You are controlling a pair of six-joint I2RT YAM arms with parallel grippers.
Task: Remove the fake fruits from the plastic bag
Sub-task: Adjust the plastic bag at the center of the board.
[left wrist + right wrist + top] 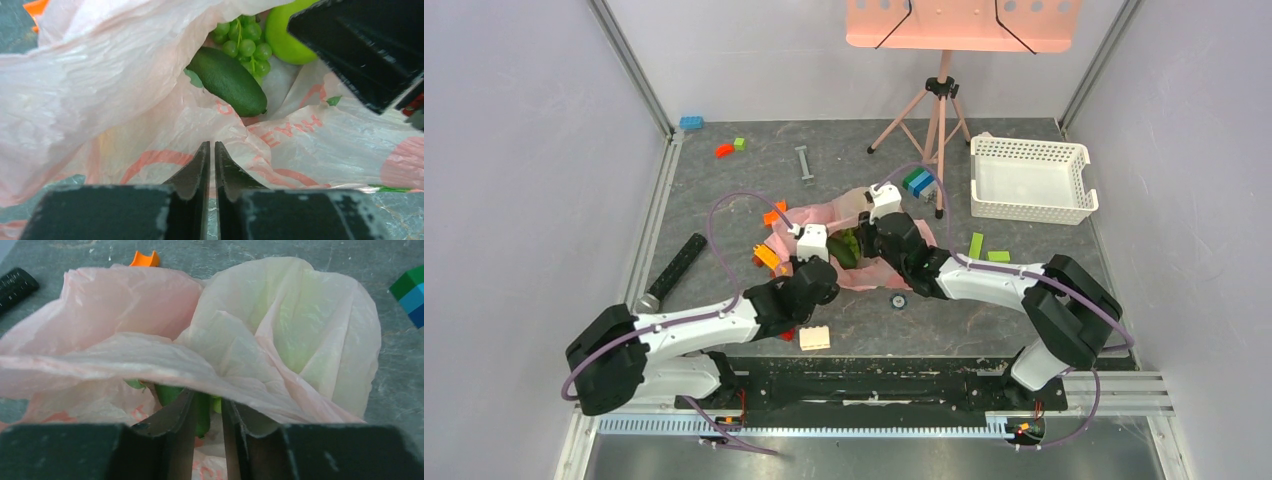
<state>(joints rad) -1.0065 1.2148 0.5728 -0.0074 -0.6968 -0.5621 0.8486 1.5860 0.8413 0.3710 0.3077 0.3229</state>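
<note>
Closest to the arms' bases, a cream rectangular plastic block (815, 338) lies on the grey mottled surface (844, 150). Just beyond it both arms reach inward to the thin translucent pink plastic bag (824, 215), which lies crumpled in the middle of the surface.

The left claw (211, 145) is pinched together in front of the bag's lower lip, with nothing between its tips. The right claw (207, 402) pokes under a fold of the bag from the opposite side. Its jaws stand narrowly apart with something green showing in the gap, and I cannot tell whether they press on it.

Past the left claw, inside the bag's open mouth, lies a dark green glossy plastic avocado (230, 82). A bunch of small green plastic grapes (245, 42) touches its far side, with a bright green round plastic fruit (287, 37) just beside them.

Farther back to the right stands a white lattice plastic basket (1029, 180), with a pink tripod (939, 110) to its left.
</note>
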